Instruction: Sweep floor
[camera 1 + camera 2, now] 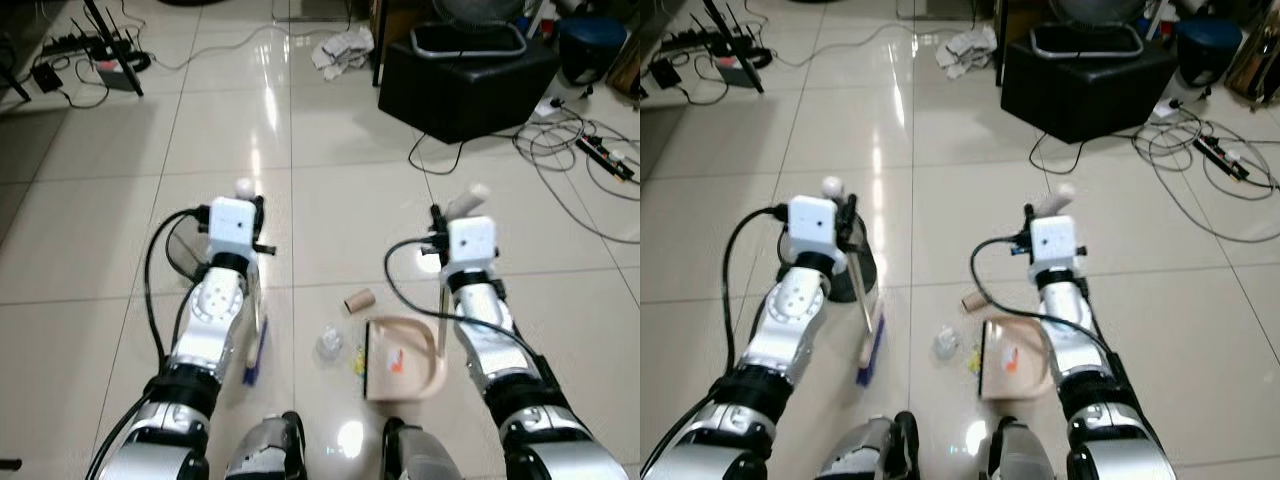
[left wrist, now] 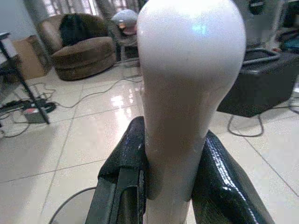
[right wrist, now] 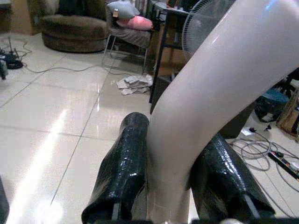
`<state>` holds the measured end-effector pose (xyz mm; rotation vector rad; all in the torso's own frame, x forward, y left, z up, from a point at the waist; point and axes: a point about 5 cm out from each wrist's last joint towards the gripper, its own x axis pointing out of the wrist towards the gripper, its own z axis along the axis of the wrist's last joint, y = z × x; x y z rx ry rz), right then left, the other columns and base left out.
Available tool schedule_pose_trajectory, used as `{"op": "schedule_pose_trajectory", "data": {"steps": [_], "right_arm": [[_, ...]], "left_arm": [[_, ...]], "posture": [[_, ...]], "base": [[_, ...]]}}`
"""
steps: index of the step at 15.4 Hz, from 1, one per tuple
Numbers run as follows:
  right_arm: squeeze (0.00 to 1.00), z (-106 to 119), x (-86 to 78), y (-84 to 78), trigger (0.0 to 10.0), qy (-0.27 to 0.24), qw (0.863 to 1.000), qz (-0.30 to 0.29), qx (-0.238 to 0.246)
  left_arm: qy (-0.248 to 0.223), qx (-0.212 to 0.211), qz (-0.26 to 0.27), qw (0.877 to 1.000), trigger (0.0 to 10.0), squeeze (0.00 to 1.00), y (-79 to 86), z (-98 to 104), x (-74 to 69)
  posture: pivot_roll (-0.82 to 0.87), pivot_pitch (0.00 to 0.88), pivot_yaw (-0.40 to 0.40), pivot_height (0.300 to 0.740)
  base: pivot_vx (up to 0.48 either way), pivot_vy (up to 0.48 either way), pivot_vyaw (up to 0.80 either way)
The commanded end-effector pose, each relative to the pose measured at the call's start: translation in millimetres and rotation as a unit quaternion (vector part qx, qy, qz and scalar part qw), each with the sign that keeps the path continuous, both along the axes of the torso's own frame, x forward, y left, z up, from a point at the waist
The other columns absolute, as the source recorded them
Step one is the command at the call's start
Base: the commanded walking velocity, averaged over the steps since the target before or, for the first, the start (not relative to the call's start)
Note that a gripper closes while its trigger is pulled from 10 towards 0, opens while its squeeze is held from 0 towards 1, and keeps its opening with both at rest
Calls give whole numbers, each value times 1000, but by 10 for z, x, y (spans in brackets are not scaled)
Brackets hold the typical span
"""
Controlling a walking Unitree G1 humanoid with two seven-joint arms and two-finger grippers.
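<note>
My left gripper [image 1: 252, 207] is shut on the cream handle of a broom [image 1: 254, 350], whose blue bristles rest on the tiles beside my left forearm. In the left wrist view both black fingers [image 2: 125, 158] clamp the handle's rounded top. My right gripper [image 1: 452, 215] is shut on the curved cream handle of a beige dustpan [image 1: 420, 375] that lies on the floor. An orange scrap [image 1: 397, 362] lies in the pan. Just left of it are a cardboard tube [image 1: 359, 299], a crumpled clear wrapper [image 1: 330, 344] and a yellow bit [image 1: 358, 363].
A black box [image 1: 465, 75] with a fan base on top stands ahead to the right, with cables [image 1: 570, 140] trailing beside it. Crumpled paper [image 1: 340, 48] lies farther ahead. A power strip and stand legs [image 1: 100, 50] are far left. My feet [image 1: 340, 450] are below.
</note>
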<state>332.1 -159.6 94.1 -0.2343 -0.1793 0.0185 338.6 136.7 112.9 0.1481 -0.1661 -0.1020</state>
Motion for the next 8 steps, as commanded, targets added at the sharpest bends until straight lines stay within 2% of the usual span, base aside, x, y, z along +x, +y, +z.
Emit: {"op": "schedule_pose_trajectory", "data": {"steps": [1, 6, 7, 8], "right_arm": [[0, 14, 3, 50, 10000, -11, 1000, 5, 8], [0, 22, 25, 85, 10000, -19, 1000, -4, 19], [0, 21, 30, 86, 10000, -19, 1000, -5, 21], [0, 23, 34, 89, 10000, -19, 1000, -6, 22]], "left_arm": [[0, -9, -10, 1000, 10000, 0, -47, -4, 12], [9, -76, -23, 997, 10000, 0, -146, 18, 52], [17, -96, -35, 995, 10000, 0, -186, 11, 49], [32, -134, -38, 990, 10000, 0, -208, -5, 49]], "posture": [[56, 253, 68, 740], [46, 250, 72, 740], [47, 248, 71, 740], [47, 246, 71, 740]], "base": [[0, 0, 0], [0, 0, 0], [0, 0, 0], [0, 0, 0]]}}
